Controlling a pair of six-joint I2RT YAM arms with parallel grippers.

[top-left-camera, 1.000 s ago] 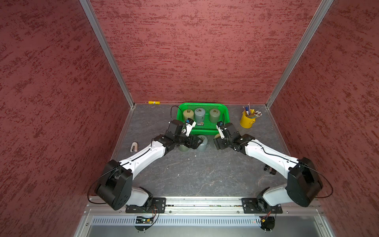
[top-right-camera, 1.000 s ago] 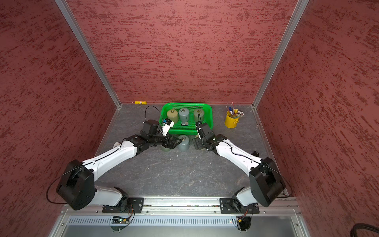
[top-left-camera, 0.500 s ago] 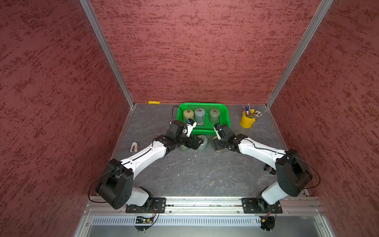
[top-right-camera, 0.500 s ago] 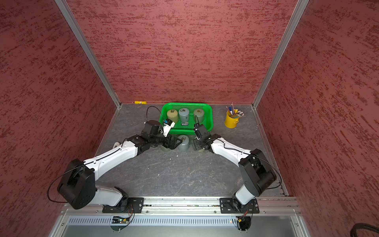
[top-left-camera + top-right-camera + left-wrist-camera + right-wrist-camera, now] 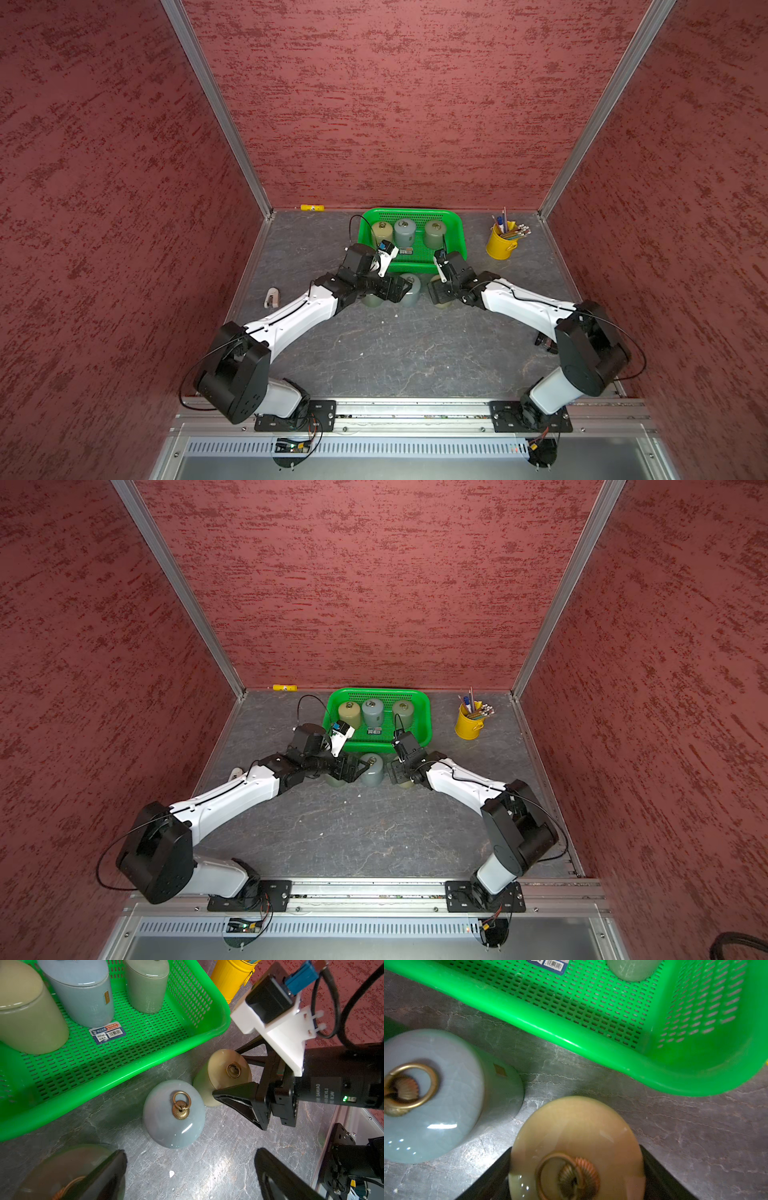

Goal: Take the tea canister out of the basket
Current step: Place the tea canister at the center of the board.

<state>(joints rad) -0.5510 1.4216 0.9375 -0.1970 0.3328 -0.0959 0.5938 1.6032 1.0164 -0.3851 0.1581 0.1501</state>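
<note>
The green basket (image 5: 409, 214) (image 5: 380, 694) stands at the back and holds three tea canisters: beige (image 5: 381, 232), blue-grey (image 5: 405, 232) and grey-green (image 5: 434, 233). Three more stand on the table just in front of it. My right gripper (image 5: 576, 1178) (image 5: 438, 291) is shut on the beige one (image 5: 577, 1130) (image 5: 226, 1072). The blue-grey one (image 5: 173, 1113) (image 5: 411, 289) stands free beside it. My left gripper (image 5: 191, 1169) (image 5: 395, 291) is open over bare table, one finger next to the green canister (image 5: 68, 1167) (image 5: 372, 300).
A yellow bucket (image 5: 500, 245) of pens and pencils stands right of the basket. A yellow marker (image 5: 311, 207) lies by the back wall, and a small white clip (image 5: 272, 297) lies near the left wall. Red walls close in three sides.
My right arm has swung its elbow inward and its gripper has come down slightly with the beige canister. The left arm has not moved.
</note>
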